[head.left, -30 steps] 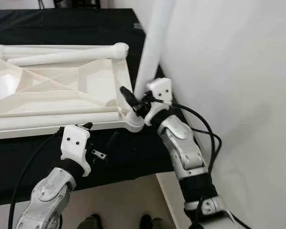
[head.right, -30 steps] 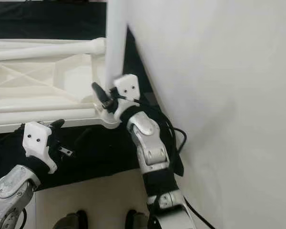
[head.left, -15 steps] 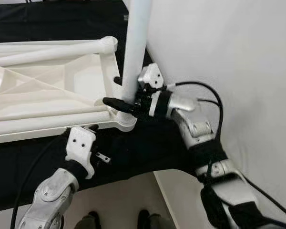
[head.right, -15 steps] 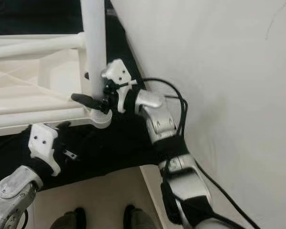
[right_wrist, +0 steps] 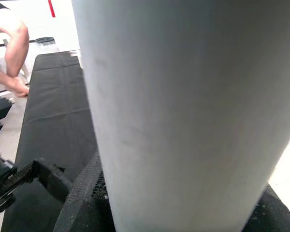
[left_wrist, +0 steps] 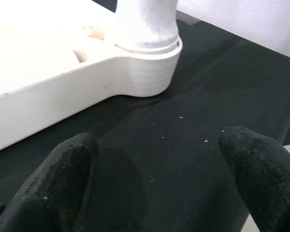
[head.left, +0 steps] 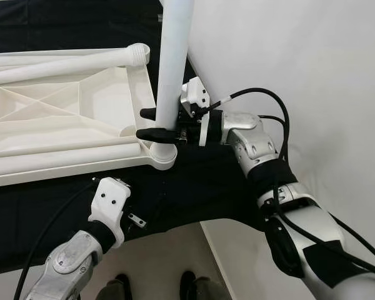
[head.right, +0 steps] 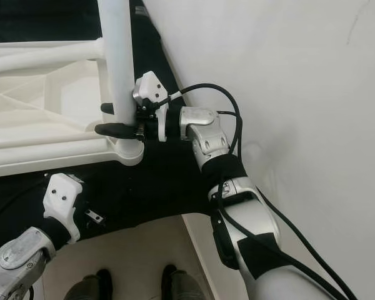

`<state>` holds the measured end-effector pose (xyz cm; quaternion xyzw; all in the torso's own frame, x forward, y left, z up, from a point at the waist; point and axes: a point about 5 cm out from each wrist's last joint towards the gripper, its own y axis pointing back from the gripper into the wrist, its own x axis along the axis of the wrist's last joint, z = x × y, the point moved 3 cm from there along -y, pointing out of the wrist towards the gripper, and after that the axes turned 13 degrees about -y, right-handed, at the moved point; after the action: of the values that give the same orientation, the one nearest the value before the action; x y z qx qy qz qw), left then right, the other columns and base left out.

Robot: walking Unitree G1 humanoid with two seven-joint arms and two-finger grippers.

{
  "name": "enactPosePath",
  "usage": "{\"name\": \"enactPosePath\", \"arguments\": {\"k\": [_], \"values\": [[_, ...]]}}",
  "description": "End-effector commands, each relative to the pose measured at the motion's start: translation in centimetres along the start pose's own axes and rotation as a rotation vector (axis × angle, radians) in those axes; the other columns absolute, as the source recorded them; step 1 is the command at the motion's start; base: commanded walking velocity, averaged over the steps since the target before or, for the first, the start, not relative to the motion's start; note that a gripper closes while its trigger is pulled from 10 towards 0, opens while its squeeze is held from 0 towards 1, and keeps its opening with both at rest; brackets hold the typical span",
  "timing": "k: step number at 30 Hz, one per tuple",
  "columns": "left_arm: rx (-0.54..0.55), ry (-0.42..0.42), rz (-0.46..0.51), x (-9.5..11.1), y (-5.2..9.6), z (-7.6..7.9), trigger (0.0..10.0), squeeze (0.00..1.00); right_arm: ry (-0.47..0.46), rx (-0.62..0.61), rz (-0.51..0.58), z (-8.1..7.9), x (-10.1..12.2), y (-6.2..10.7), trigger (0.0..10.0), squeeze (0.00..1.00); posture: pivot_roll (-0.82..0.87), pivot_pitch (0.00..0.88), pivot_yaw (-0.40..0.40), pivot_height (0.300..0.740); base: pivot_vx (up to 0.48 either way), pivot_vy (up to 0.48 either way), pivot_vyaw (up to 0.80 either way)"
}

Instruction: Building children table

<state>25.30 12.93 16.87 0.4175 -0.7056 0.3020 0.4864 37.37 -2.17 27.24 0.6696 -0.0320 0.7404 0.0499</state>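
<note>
Right pincer point(head.left: 151, 123) now clamped square on upright leg point(head.left: 173, 62), straightened above corner socket point(head.left: 163, 154); seating looks near.

Illumination: bright, even and diffuse; only soft shadows are cast on the black tablecloth point(head.left: 194, 187).
Glare: the white tabletop point(head.left: 62, 119) is nearly washed out.
Focus: head views are rendered sharp; the table leg point(right_wrist: 183, 111) is blurred at close range.

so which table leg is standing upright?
The leg in the right tool, seated in the tabletop's corner socket; the other legs lie flat.
</note>
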Motion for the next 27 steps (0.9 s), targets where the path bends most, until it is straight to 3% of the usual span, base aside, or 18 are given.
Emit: {"name": "enactPosePath", "arguments": {"k": [1,6,9,10,11,12,14,16,18,19,20,25,26,27], "values": [[-0.009,-0.001,-0.018,-0.2,0.4,0.3,10.0,0.00,-0.017,0.028,-0.011,-0.2,-0.7,0.0,0.0,0.00,0.15,0.298,-0.150,0.740,0.000,0.000,0.00],[-0.009,-0.015,-0.010,0.2,0.5,0.1,10.0,0.00,-0.054,-0.092,-0.013,0.3,-2.8,1.3,0.0,0.00,0.14,0.305,-0.156,0.740,0.000,0.000,0.00],[-0.013,-0.032,0.018,1.1,0.7,-0.2,10.0,0.00,-0.189,-0.505,-0.056,1.1,-7.6,2.5,0.0,0.00,0.13,0.313,-0.157,0.740,0.000,0.000,0.00],[-0.013,-0.032,0.018,1.1,0.7,-0.2,10.0,0.00,-0.189,-0.505,-0.056,1.1,-7.6,2.5,0.0,0.00,0.13,0.313,-0.157,0.740,0.000,0.000,0.00],[-0.011,-0.034,0.029,1.4,0.7,-0.4,10.0,0.00,-0.280,-0.798,-0.057,1.1,-9.8,3.7,0.0,0.00,0.13,0.321,-0.155,0.740,0.000,0.000,0.00],[-0.011,-0.034,0.029,1.4,0.7,-0.4,10.0,0.00,-0.280,-0.798,-0.057,1.1,-9.8,3.7,0.0,0.00,0.13,0.321,-0.155,0.740,0.000,0.000,0.00],[-0.006,-0.044,0.040,1.8,0.7,-1.0,10.0,0.00,-0.385,-0.902,-0.118,-4.1,-13.3,3.4,0.0,0.00,0.12,0.311,-0.118,0.740,0.000,0.000,0.00],[-0.008,-0.043,0.040,1.8,0.6,-1.0,10.0,0.00,-0.387,-0.866,-0.105,-4.1,-13.0,2.9,0.0,0.00,0.12,0.311,-0.118,0.740,0.000,0.000,0.00],[-0.010,-0.041,0.039,1.7,0.5,-1.0,10.0,0.00,-0.369,-0.861,-0.093,-3.2,-12.4,2.8,0.0,0.00,0.13,0.307,-0.124,0.740,0.000,0.000,0.00],[-0.014,-0.041,0.039,1.7,0.3,-0.9,10.0,0.00,-0.353,-0.854,-0.087,-1.8,-11.7,2.6,0.0,0.00,0.13,0.298,-0.122,0.740,0.000,0.000,0.00],[-0.015,-0.041,0.040,1.7,0.2,-0.9,10.0,0.00,-0.345,-0.850,-0.085,-1.1,-11.2,2.3,10.0,0.00,0.14,0.294,-0.126,0.740,0.000,0.000,0.00],[-0.015,-0.043,0.040,1.7,0.2,-0.9,10.0,0.00,-0.331,-0.791,-0.015,-0.2,-9.4,1.3,10.0,0.00,0.15,0.287,-0.124,0.740,0.000,0.000,0.00],[-0.017,-0.045,0.040,1.7,0.2,-0.9,10.0,0.00,-0.310,-0.724,0.044,0.2,-8.1,0.6,10.0,1.00,0.15,0.282,-0.125,0.740,0.000,0.000,0.00],[-0.023,-0.043,0.043,1.8,0.1,-0.8,10.0,0.00,-0.279,-0.614,0.085,0.4,-6.6,-0.1,10.0,1.00,0.15,0.276,-0.129,0.740,0.000,0.000,0.00]]}}
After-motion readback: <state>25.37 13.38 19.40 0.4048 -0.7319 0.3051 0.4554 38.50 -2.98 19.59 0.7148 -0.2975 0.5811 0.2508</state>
